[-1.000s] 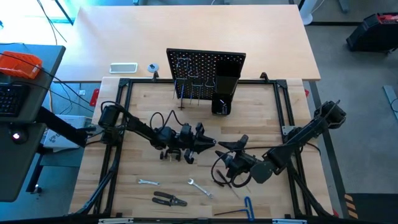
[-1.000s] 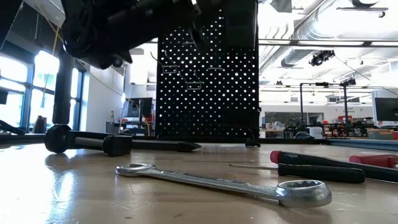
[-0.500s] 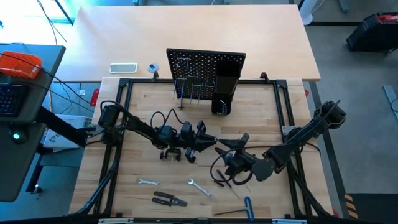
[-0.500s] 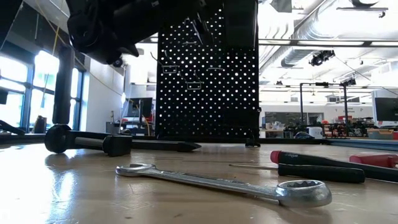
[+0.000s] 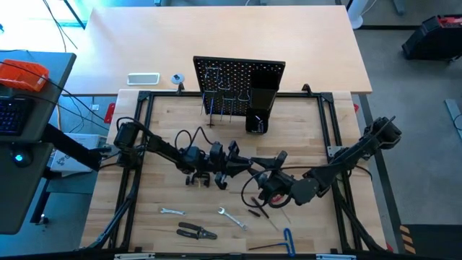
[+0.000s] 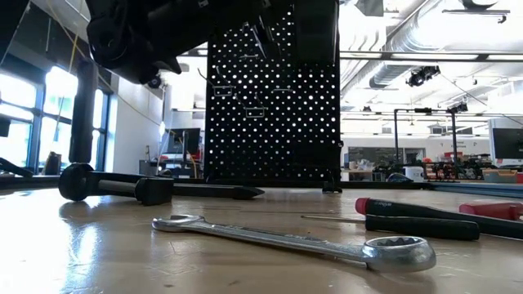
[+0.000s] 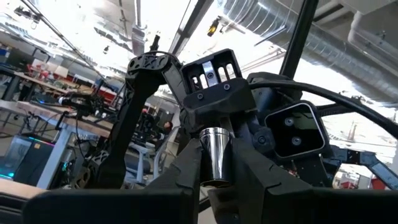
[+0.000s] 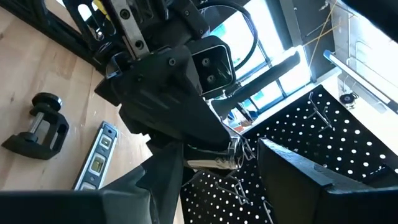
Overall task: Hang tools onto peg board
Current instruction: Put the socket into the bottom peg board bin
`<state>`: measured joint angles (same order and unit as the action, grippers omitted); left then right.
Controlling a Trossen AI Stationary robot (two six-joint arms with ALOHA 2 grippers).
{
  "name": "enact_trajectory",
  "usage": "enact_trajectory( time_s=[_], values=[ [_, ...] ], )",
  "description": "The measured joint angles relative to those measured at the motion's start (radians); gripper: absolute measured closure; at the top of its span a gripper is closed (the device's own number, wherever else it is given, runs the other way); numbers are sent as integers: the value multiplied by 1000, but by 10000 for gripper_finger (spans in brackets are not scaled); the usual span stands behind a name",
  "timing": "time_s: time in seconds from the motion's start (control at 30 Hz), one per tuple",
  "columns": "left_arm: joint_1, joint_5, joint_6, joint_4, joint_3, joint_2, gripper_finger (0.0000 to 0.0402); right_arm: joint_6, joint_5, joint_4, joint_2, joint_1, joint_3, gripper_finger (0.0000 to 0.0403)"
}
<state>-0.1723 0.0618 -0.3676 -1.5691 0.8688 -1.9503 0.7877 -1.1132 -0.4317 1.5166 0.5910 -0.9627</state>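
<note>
Meeting above the middle of the wooden table [image 5: 180,123], the robot's two arms face each other: the left gripper [image 5: 242,166] is closed on a short shiny metal socket [image 7: 214,155], pinched between its two dark fingers [image 7: 186,168] and pointed at the right gripper [image 5: 268,167], whose fingers [image 8: 298,171] are spread wide on either side of the piece without clearly touching it. In the right wrist view the same silver piece [image 8: 214,158] shows sticking out of the left arm's closed tip. The peg board [image 5: 238,79] stands upright at the far edge of the table, thin metal hooks [image 5: 224,101] hanging on its face and a black box holder [image 5: 258,108] fixed toward its right side. Beneath the left arm lie a black clamp [image 8: 38,127] and a silver level [image 8: 96,158], side by side on the wood. Nearer the front edge rest a small silver wrench [image 5: 171,211], a second wrench [image 5: 231,217], black-handled pliers [image 5: 196,231] and a blue-handled hex key [image 5: 287,240]. From table height, a long wrench [image 6: 286,238] lies in front and a red-tipped screwdriver [image 6: 417,214] just behind it.
</note>
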Motion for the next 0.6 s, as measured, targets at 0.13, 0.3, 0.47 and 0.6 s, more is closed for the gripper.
enact_trajectory(
  time_s=[0.13,0.3,0.47,0.6],
  values=[
    [-1,1,3,0,0,0,351,-1,7,0,0,-4,0,202],
    [-1,1,3,0,0,0,351,-1,15,0,0,-6,0,227],
    [0,6,3,-1,0,0,351,-2,13,2,1,-16,0,276],
    [0,8,2,-2,-1,1,351,-2,12,2,1,-19,0,299]
  ],
)
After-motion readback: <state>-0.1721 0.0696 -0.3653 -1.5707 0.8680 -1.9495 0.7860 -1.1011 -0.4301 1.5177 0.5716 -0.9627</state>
